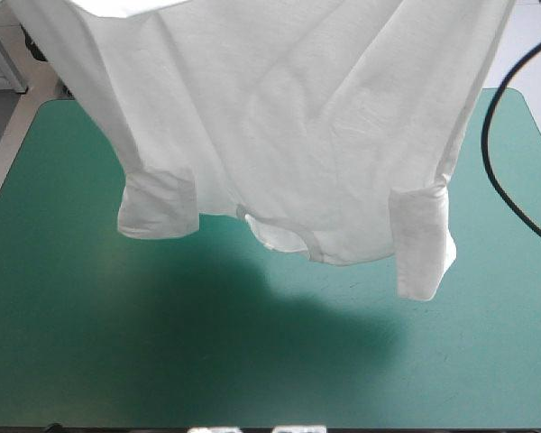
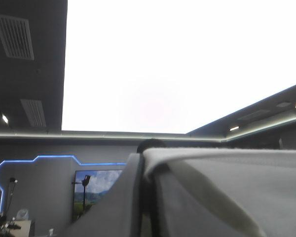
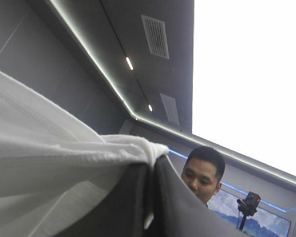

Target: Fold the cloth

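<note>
Left gripper point(image 2: 144, 170) and right gripper point(image 3: 153, 170) are pinching the T-shirt point(image 1: 298, 117) dangling below; we are risking thin edges slipping out.

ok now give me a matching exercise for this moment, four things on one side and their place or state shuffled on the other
Things:
1. T-shirt
2. neckline
3. teal-green cover
4. right gripper

Place or state:
a. shut on a bunched edge of cloth
b. lies flat, partly in shadow
c. held up in the air, hanging spread out
d. at the hanging cloth's lower edge, in the middle

Pairs: 1-c, 2-d, 3-b, 4-a
</note>
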`<action>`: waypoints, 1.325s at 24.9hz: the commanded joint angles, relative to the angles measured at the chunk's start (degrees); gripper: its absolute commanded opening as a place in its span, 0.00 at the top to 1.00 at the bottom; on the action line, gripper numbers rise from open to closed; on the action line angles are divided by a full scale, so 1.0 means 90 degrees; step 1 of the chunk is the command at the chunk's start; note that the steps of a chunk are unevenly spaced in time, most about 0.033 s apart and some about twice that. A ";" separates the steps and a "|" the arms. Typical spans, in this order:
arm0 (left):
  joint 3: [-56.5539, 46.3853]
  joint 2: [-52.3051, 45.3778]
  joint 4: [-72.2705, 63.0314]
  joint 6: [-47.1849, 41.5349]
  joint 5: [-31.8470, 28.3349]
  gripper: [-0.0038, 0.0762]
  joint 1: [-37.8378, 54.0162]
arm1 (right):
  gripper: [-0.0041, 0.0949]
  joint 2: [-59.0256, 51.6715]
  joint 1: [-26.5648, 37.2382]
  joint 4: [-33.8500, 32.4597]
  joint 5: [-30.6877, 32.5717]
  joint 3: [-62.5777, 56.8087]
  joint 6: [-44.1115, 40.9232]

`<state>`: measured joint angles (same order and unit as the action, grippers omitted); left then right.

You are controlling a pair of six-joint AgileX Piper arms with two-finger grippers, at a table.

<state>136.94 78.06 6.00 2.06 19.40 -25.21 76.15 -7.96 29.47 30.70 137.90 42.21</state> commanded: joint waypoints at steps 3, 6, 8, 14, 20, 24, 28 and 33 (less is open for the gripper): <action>0.0182 -0.0388 -0.0700 0.0605 -0.0141 0.97 0.0001 | 0.98 -0.0133 0.0051 0.0127 -0.0354 0.0246 -0.0046; 0.0058 -0.0399 -0.0667 0.0621 -0.0074 0.97 0.0001 | 0.98 -0.0054 0.0051 0.0127 -0.0117 0.0204 -0.0208; -0.0155 -0.0355 -0.0458 0.0621 -0.0074 0.97 0.0001 | 0.98 0.0060 0.0051 0.0100 0.0020 0.0174 -0.0389; -0.0687 0.0179 -0.0142 0.0564 -0.0311 0.97 0.0001 | 0.98 0.0766 0.0051 -0.0102 0.0102 0.0174 -0.0732; -0.0703 0.1282 -0.0266 -0.0686 -0.1851 0.97 0.0840 | 0.98 0.1755 0.0051 -0.0299 -0.0580 0.0174 -0.0703; -0.0660 0.1887 -0.0288 -0.0939 -0.3499 0.97 0.1148 | 0.98 0.2180 0.0051 -0.0244 -0.2292 0.0186 -0.0539; -0.0335 0.2017 -0.0288 -0.0939 -0.3387 0.97 0.1148 | 0.98 0.2168 0.0051 -0.0231 -0.2154 0.0251 -0.0420; -0.0336 0.2031 -0.0193 -0.0924 -0.2535 0.97 0.1148 | 0.98 0.2222 0.0051 -0.0221 -0.1081 0.0213 -0.0654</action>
<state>132.31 98.96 4.42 -5.68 -5.29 -14.74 98.35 -7.96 26.90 20.14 138.63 37.57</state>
